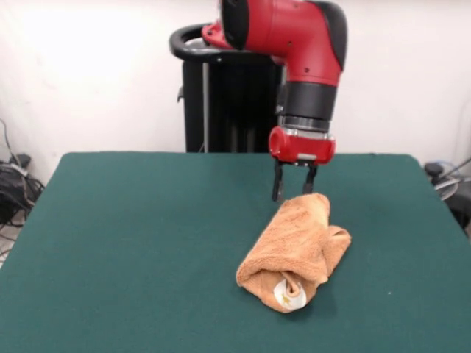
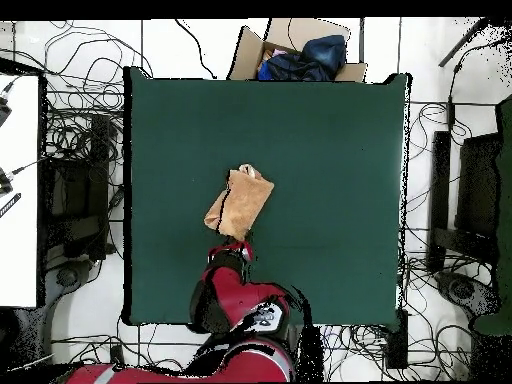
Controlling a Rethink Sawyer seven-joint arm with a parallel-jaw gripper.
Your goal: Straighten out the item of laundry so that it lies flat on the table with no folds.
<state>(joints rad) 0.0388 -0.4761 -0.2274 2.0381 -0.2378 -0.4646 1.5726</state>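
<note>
The orange-tan towel [image 1: 298, 250] lies rolled and bunched on the dark green table [image 1: 132, 243], right of centre, with its white care tag [image 1: 288, 293] at the near end. In the overhead view the towel [image 2: 240, 202] is a folded lump near the table's [image 2: 330, 170] middle. My gripper [image 1: 294, 190] hangs just above the towel's far end, its two fingers a little apart with nothing between them. In the overhead view the gripper is hidden under the red arm [image 2: 230, 285].
The black pedestal [image 1: 221, 103] stands behind the table's far edge. A cardboard box with blue cloth [image 2: 300, 55] sits off the table's far side in the overhead view. Cables lie on the floor around the table.
</note>
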